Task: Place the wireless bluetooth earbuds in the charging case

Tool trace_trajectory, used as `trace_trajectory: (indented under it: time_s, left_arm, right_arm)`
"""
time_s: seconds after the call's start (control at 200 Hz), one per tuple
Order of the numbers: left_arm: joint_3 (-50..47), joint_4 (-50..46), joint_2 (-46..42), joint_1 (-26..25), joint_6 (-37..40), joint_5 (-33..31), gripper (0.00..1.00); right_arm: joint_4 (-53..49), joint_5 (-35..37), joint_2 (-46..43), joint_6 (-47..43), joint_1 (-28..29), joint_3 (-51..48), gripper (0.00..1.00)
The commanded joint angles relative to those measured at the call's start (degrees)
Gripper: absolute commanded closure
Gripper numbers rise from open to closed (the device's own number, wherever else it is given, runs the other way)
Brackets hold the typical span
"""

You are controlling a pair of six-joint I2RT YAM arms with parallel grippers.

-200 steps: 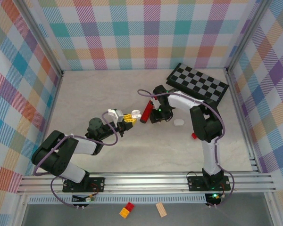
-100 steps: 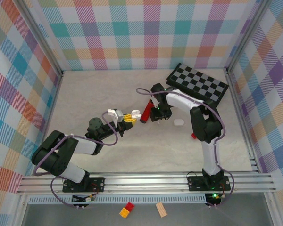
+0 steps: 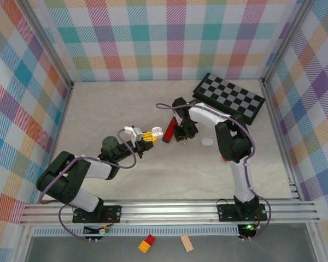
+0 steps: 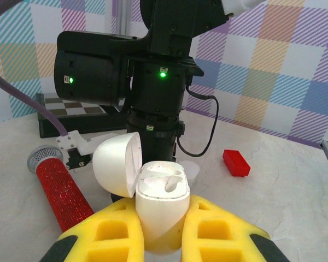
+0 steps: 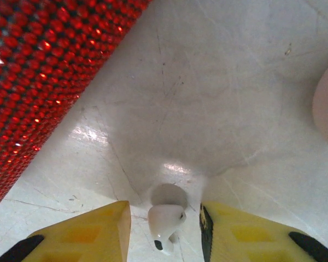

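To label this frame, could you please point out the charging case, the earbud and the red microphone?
Charging case (image 4: 159,215), left wrist view, front of its body.
Earbud (image 5: 165,221), right wrist view, its white bulb.
Red microphone (image 5: 44,65), right wrist view, its glittery handle.

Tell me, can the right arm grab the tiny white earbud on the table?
Probably yes. The earbud lies between the open yellow fingers of the right gripper, with nothing in the way; the red microphone sits off to one side.

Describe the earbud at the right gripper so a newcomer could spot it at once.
Find the red glittery microphone mid-table. Beside it, the right gripper's yellow fingers straddle the earbud: tiny, smooth and white, with a dark dot at one end.
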Motion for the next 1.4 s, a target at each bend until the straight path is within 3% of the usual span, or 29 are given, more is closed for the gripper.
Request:
trace_trajectory:
  time_s: [0.0, 0.265, 0.335, 0.64, 1.16, 1.395]
  left_arm:
    - [0.21, 2.56, 0.0, 0.35, 0.76, 1.6, 1.0]
    - [0.17, 2.57, -0.08, 0.43, 0.51, 1.75, 1.0]
    - [0.24, 2.56, 0.08, 0.42, 0.56, 1.84, 1.0]
    - [0.33, 2.56, 0.17, 0.43, 0.46, 2.08, 1.0]
    - [3.75, 2.29, 0.92, -0.68, -0.87, 0.34, 1.0]
    - [5.86, 2.22, 1.49, -1.7, -1.24, 0.4, 1.0]
  right_arm:
    - [-2.68, -0.4, 1.04, 0.39, 0.36, 1.21, 0.64]
    - [-3.39, -0.88, 2.04, 0.34, 0.57, 1.95, 0.68]
    - [-3.35, -0.63, 2.56, 0.35, 0.62, 1.99, 0.74]
    - [-3.15, 0.84, 2.68, 0.47, 0.64, 2.1, 0.75]
    - [16.51, 1.77, -19.19, 5.18, 0.07, -15.68, 0.73]
    - [16.38, 1.17, -20.28, 4.27, -0.25, -16.11, 0.73]
